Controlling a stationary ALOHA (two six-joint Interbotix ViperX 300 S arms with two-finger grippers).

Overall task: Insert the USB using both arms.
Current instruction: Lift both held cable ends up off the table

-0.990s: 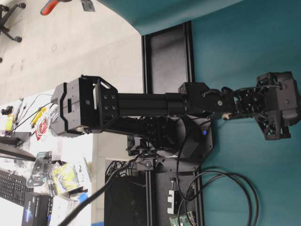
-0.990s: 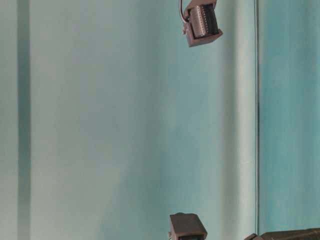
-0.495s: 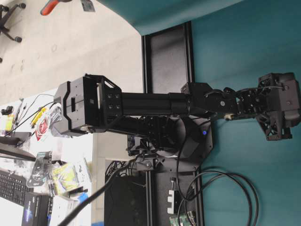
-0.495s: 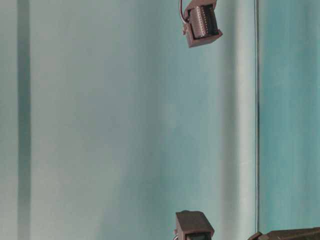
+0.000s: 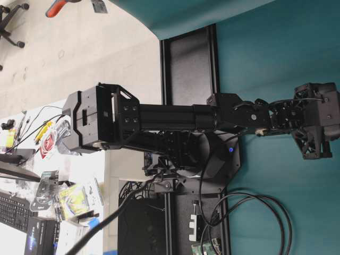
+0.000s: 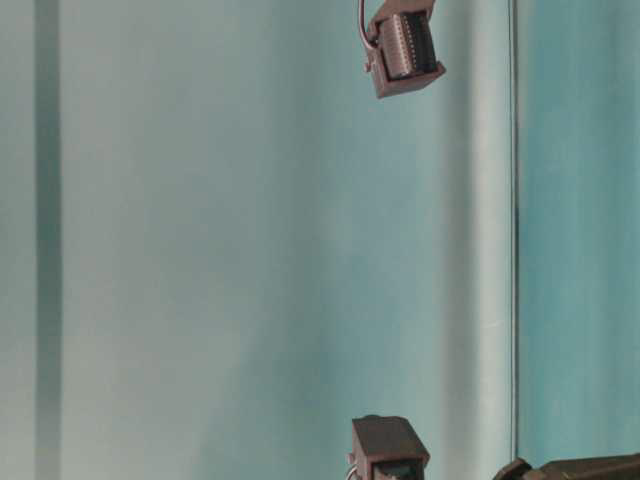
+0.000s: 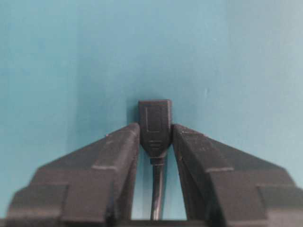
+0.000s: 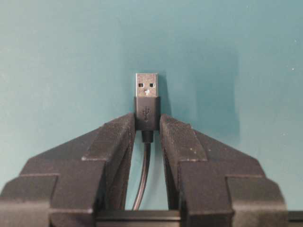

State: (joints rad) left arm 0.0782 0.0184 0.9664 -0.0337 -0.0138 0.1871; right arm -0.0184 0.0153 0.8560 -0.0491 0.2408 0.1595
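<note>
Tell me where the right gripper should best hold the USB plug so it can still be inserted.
Grip the USB plug's black molded body from both narrow sides, fingers behind the metal tip, as the right gripper holds it. That leaves the tip free, pointing forward.

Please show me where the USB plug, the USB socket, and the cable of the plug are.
USB plug [image 8: 147, 86], right wrist view, metal tip.
USB socket [image 7: 155, 122], left wrist view, black housing.
Plug cable [image 8: 143, 175], right wrist view, between the fingers.

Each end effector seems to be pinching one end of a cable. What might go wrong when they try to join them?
The socket and the plug are each pinched only at the fingertips, so either might twist or slip under pushing force. Any misalignment would likely jam the plug's metal tip against the socket's rim.
</note>
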